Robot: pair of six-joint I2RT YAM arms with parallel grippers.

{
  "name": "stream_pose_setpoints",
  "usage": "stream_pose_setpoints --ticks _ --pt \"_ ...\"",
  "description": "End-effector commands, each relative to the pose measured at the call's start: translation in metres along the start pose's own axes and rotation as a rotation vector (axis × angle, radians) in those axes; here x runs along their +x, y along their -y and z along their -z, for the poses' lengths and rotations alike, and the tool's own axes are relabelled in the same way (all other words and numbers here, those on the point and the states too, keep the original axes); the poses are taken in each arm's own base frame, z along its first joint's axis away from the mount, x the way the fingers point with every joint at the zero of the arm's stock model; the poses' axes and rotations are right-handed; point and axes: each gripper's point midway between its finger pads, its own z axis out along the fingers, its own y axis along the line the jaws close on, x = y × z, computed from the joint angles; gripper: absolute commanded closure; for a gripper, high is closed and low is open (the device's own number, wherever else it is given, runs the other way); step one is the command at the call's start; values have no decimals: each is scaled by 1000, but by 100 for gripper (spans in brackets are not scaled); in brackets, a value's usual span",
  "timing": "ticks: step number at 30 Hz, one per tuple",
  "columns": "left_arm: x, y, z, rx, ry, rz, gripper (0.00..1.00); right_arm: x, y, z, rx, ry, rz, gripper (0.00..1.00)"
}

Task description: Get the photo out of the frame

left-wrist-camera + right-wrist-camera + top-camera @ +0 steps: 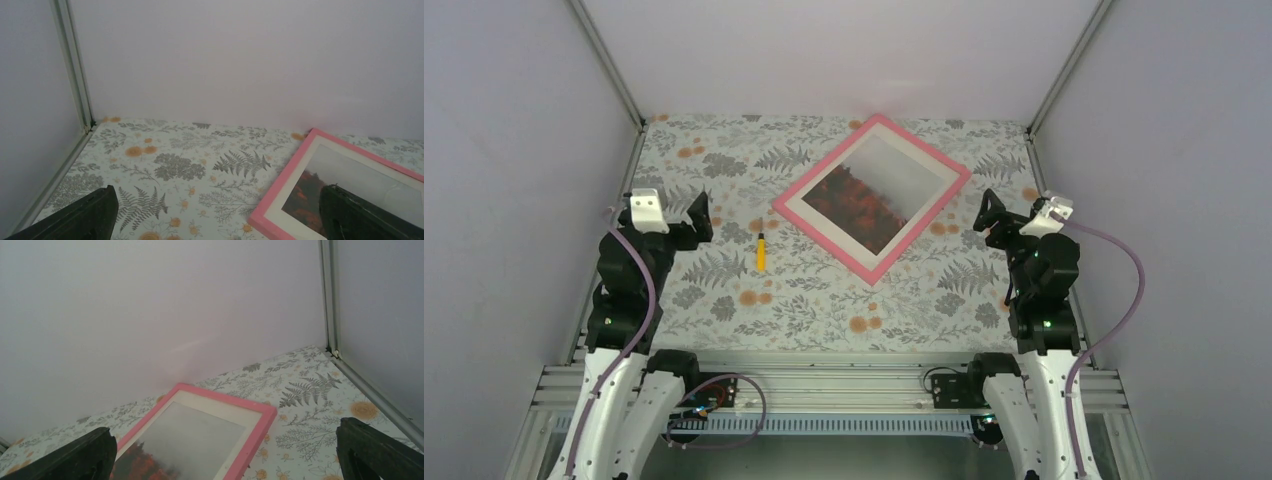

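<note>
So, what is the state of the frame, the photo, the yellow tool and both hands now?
pink frame: lying flat, face up, set diagonally.
photo: inside the frame, not taken out yet.
yellow tool: lying on the table, apart from the frame, nothing touching it.
left hand: open, empty.
right hand: open, empty.

One frame (826, 242), one photo (874, 195), one tool (761, 251)

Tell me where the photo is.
In the top view, the photo sits in the pink frame, far centre-right on the table, right of a small yellow object.
</note>
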Motion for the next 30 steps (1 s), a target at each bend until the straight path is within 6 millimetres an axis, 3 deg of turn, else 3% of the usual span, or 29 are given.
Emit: stream_pose_setpoints --ticks 1,10,17,23,30 --pt "-8 7 1 31 -3 1 0 4 -2 0 -20 -9 -11 0" --pt "-9 10 0 51 -2 6 0 21 -5 -11 -41 -95 -30 0" --pt "2 25 -13 129 -69 23 0 59 -15 -35 -100 -300 -25 0" --pt "27 33 -33 163 -235 70 0 90 -17 -51 -84 -435 -51 0" --pt "68 45 -51 232 -419 98 0 147 -25 -72 -16 -619 -44 0"
